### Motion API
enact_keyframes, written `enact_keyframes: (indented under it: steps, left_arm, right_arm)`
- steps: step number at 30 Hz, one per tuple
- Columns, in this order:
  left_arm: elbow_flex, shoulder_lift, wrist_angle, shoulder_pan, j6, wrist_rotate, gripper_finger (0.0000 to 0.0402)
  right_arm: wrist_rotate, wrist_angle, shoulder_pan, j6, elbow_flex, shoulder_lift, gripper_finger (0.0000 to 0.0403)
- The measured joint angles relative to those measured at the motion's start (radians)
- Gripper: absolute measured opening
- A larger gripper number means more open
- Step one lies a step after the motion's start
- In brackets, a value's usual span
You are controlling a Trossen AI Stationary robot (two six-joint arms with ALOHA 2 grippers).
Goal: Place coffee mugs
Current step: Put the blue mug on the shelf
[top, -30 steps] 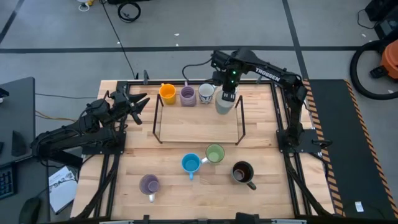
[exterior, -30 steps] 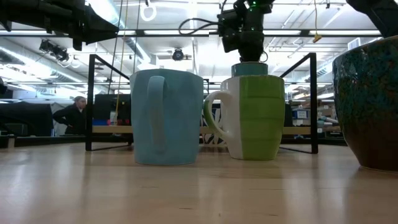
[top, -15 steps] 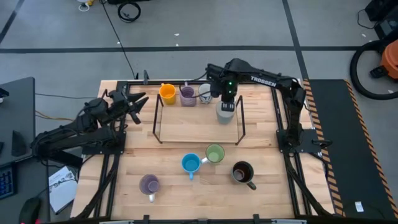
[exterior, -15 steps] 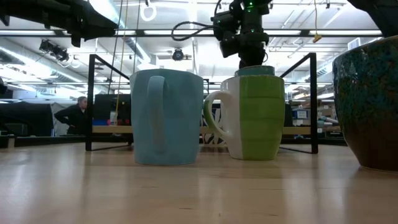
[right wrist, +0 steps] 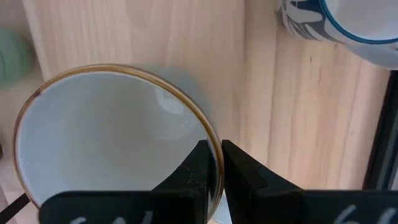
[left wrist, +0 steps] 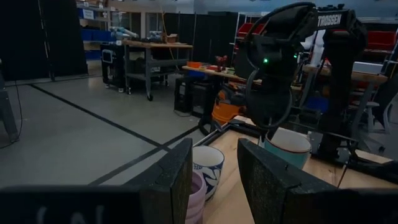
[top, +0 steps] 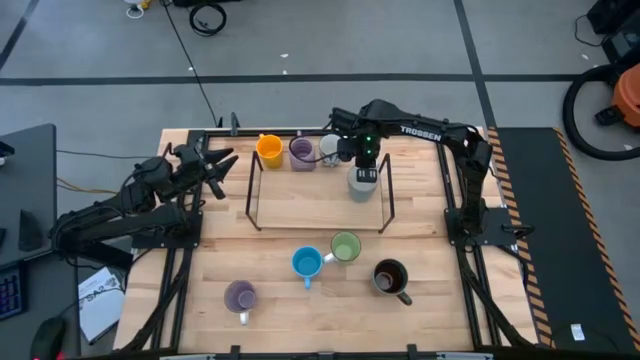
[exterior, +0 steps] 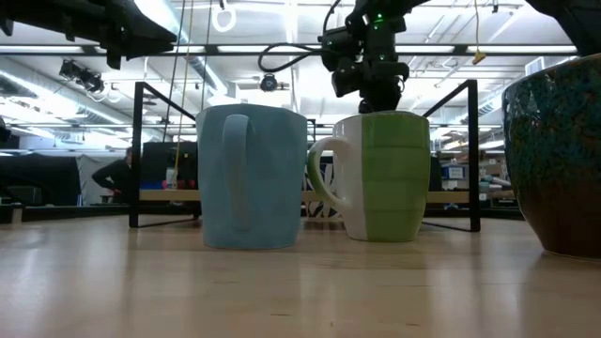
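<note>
The right end effector [top: 362,172] is clamped shut on the rim of the pale white-grey mug [top: 360,181], one finger inside the wall and one outside, as the right wrist view shows; the mug sits low inside the black wire rack [top: 385,200], near the back of the desk [top: 280,250], a little right of centre, just right of the patterned white mug [top: 331,149]; whether its base already touches the wood I cannot tell. The orange mug [top: 268,150] and a purple mug [top: 301,152] stand in the same far row. The step in hand looks like setting this fourth mug down; next it calls for settling it flat, opening the fingers and lifting straight up clear of the rim. The left end effector [top: 218,167] waits open at the far left. The blue mug [top: 307,264], green mug [top: 345,247], dark brown mug [top: 390,277] and second purple mug [top: 240,296] remain near, outside the rack.
</note>
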Motion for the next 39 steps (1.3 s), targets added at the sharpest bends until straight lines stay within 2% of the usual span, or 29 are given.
enact_keyframes:
  steps: [22, 39]
  left_arm:
    - [0.000, 0.000, -0.019, 0.000, 0.000, 0.000, 0.0135]
    - [0.000, 0.000, -0.020, 0.000, 0.000, 0.000, 0.0135]
  right_arm:
    - [-0.011, 0.019, -0.029, -0.010, -0.002, 0.000, 0.0049]
    - [0.020, 0.013, -0.030, -0.010, 0.008, 0.002, 0.0114]
